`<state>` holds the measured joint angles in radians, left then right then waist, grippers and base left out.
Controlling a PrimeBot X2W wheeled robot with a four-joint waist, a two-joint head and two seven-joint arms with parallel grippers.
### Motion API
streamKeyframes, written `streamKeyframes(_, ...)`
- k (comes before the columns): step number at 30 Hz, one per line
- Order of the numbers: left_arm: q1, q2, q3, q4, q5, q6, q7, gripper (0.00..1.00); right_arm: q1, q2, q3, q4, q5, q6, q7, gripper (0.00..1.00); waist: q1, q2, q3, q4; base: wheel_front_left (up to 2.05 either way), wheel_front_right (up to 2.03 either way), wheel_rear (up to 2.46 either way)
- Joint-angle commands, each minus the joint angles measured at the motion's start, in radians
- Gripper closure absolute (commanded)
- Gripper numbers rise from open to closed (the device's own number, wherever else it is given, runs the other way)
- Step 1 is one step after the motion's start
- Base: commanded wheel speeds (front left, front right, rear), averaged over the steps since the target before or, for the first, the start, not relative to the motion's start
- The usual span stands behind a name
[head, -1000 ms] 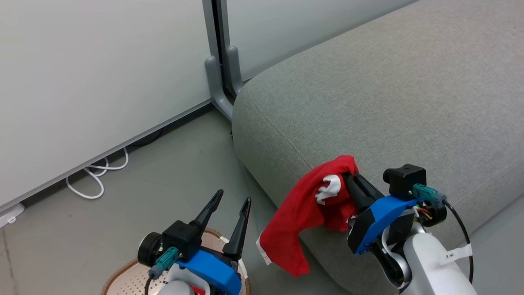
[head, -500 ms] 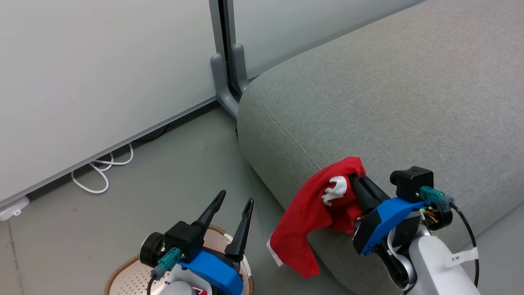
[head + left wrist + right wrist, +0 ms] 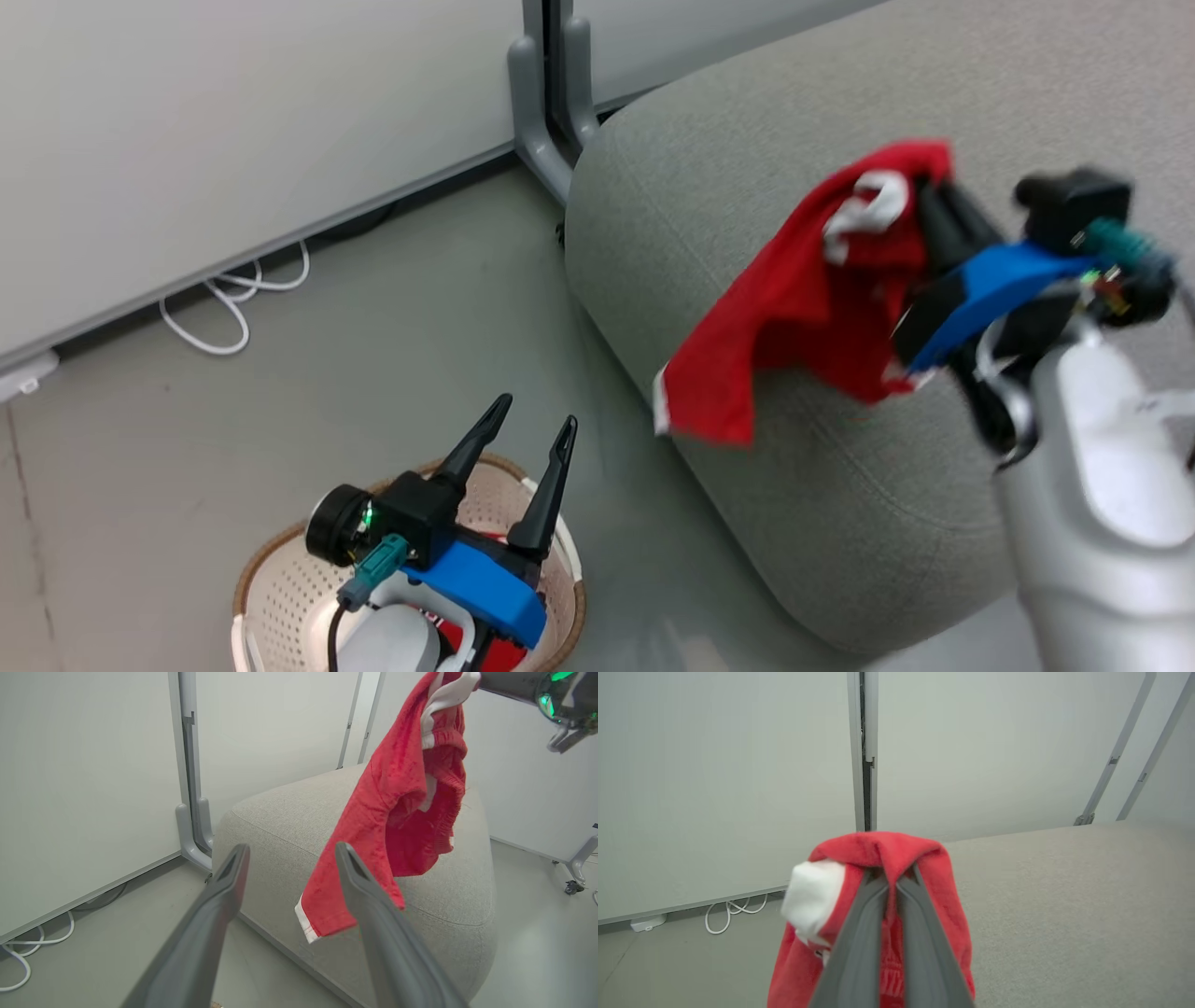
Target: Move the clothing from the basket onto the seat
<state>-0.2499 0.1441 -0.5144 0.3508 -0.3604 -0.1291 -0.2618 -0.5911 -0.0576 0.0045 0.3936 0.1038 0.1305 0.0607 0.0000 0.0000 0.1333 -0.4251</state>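
My right gripper [image 3: 926, 191] is shut on a red garment with white trim [image 3: 794, 308], which hangs in the air over the near left corner of the light-grey seat [image 3: 840, 485]. In the right wrist view the red garment [image 3: 878, 849] drapes over my closed right gripper [image 3: 887, 877], with the seat [image 3: 1064, 882] behind. My left gripper [image 3: 536, 411] stands open and empty above the cream basket [image 3: 271, 588], where a bit of red cloth [image 3: 499, 653] shows. The left wrist view looks past the open left gripper [image 3: 292, 851] at the hanging garment [image 3: 397, 812] and the seat [image 3: 280, 812].
White partition panels stand behind the seat, with a grey post foot [image 3: 541, 140] at the seat's far left corner. A white cable [image 3: 224, 317] loops on the grey floor by the wall. A caster leg [image 3: 574, 877] stands on the floor to the right.
My right gripper has lifted the red garment higher and further over the seat. The head camera has shifted too, showing more of the basket. The left gripper stays open.
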Motion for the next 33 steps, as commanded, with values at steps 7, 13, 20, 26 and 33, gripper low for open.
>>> streamKeyframes(7,-0.100,0.041,-0.017,-0.050,0.030,-0.002,-0.005,0.00,-0.253,-0.120,-0.190,0.015,0.002,0.000,0.016,1.00,0.0000,0.0000,0.178,0.086,0.00,0.00,0.00)
streamKeyframes(13,-0.149,0.067,-0.030,-0.072,0.044,-0.002,-0.005,0.00,-0.360,-0.197,-0.311,0.030,-0.020,0.000,-0.007,1.00,0.0000,0.0000,0.279,0.125,0.00,0.00,0.00)
streamKeyframes(20,-0.240,0.104,-0.052,-0.102,0.071,-0.002,-0.005,0.00,-0.426,-0.283,-0.497,0.074,-0.040,0.000,-0.082,1.00,0.0000,0.0000,0.427,0.175,0.00,0.00,0.00)
streamKeyframes(26,-0.312,0.133,-0.058,-0.128,0.089,-0.002,-0.005,0.00,-0.417,-0.283,-0.597,0.190,-0.070,0.000,-0.173,1.00,0.0000,0.0000,0.521,0.188,0.00,0.00,0.00)
streamKeyframes(33,-0.338,0.147,-0.052,-0.134,0.094,-0.002,-0.005,0.00,-0.384,-0.263,-0.628,0.351,-0.142,0.000,-0.244,1.00,0.0000,0.0000,0.554,0.191,0.00,0.00,0.00)
